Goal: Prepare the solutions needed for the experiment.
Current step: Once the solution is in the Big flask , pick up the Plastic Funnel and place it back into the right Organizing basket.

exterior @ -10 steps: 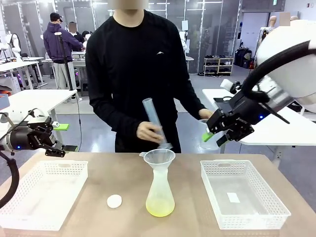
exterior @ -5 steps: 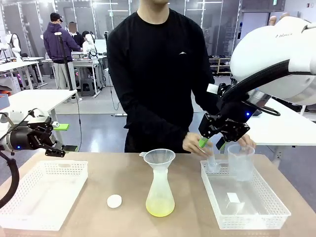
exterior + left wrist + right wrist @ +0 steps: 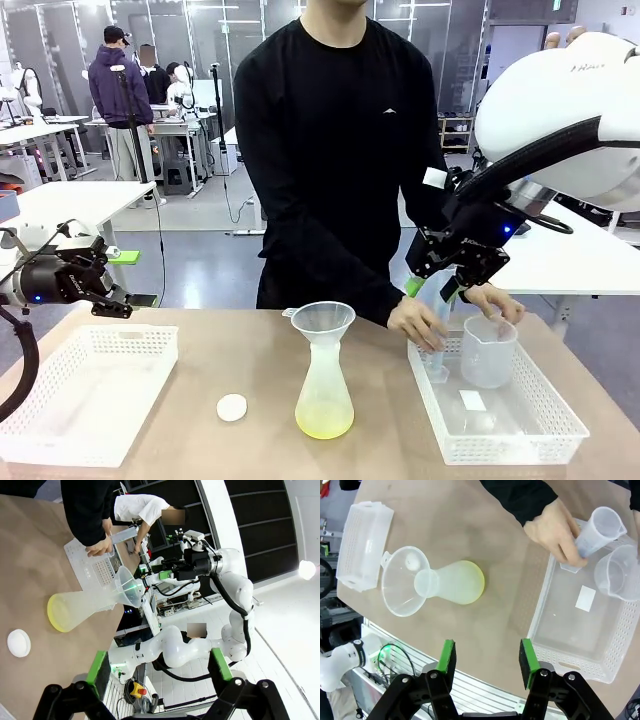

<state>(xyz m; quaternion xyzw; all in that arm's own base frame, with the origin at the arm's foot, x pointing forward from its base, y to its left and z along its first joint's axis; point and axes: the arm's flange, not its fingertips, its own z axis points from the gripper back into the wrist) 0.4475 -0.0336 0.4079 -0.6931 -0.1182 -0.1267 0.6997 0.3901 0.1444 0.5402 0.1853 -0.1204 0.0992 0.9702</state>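
Observation:
The solution [image 3: 323,426] is a shallow pale yellow layer in the bottom of a frosted flask [image 3: 324,385] at the table's middle, with a clear funnel [image 3: 322,320] in its neck. The solution [image 3: 472,582] also shows in the right wrist view and the solution [image 3: 56,622] in the left wrist view. A person's hands set a measuring cylinder [image 3: 433,352] and a clear beaker [image 3: 488,352] into the right basket [image 3: 545,425]. My right gripper [image 3: 432,290] hangs open just above those hands, holding nothing. My left gripper [image 3: 108,302] stays open over the far left, empty.
A small white round cap [image 3: 232,407] lies left of the flask. A white basket [image 3: 40,420] stands at the left. A paper label [image 3: 585,598] lies on the right basket's floor. Other tables and people are behind.
The person stepped to the right and lowered the cylinder and beaker from mid-air into the right basket. My right gripper barely shifted and stays above them. The left arm has not moved.

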